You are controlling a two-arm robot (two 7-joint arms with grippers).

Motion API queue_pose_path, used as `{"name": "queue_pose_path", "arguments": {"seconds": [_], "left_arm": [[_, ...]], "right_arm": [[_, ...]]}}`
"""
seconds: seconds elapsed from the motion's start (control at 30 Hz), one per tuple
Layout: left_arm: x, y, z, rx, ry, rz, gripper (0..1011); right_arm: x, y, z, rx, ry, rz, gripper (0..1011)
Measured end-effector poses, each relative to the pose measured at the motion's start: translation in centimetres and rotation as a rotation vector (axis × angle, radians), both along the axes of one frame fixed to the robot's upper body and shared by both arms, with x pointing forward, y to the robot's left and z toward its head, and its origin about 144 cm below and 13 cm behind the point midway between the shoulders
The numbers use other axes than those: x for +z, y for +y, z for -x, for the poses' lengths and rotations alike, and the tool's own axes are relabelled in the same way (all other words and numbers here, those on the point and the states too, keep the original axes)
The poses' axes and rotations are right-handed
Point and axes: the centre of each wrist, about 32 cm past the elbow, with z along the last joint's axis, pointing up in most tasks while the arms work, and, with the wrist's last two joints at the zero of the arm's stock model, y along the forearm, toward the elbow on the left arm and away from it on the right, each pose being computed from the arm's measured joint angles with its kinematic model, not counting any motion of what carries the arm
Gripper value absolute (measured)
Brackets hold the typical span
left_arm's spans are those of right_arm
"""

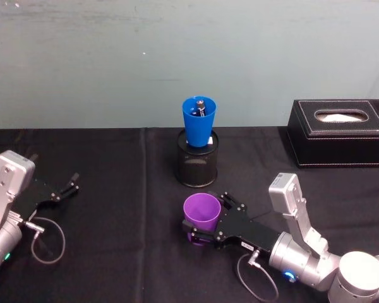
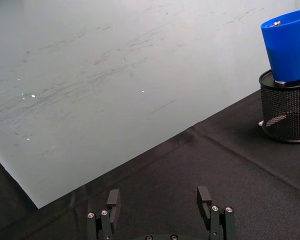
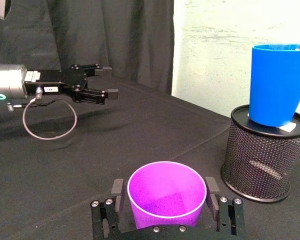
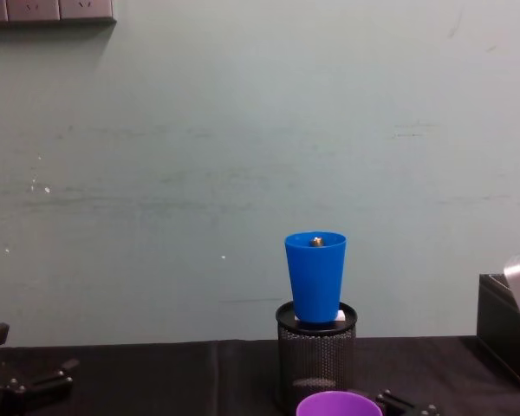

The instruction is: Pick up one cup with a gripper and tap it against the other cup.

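While the left gripper lies idle well left of the mesh pen holder, fingers spread, you see the blue cup seated upright on top of that holder, mouth up. Just in front of the holder, the purple cup also stands upright, long axis vertical, with the right gripper open around its sides. Its base is hidden, and the chest view cuts it to a rim. Your head view reveals a dark object inside the blue cup.
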Motion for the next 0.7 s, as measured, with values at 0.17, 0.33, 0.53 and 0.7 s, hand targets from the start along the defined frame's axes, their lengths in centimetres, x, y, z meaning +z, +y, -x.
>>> {"name": "queue_pose_path", "arguments": {"seconds": [0.17, 0.33, 0.53, 0.7], "left_arm": [[0.00, 0.00, 0.00, 0.000, 0.000, 0.000, 1000], [0.00, 0.00, 0.00, 0.000, 0.000, 0.000, 1000], [0.00, 0.00, 0.00, 0.000, 0.000, 0.000, 1000], [0.00, 0.00, 0.00, 0.000, 0.000, 0.000, 1000]], "right_arm": [[-0.14, 0.17, -0.08, 0.000, -0.001, -0.001, 1002], [-0.13, 0.14, -0.07, 0.000, -0.001, 0.000, 1002], [-0.10, 0.13, -0.06, 0.000, -0.001, 0.000, 907], [-0.09, 0.12, -0.05, 0.000, -0.001, -0.001, 818]]}}
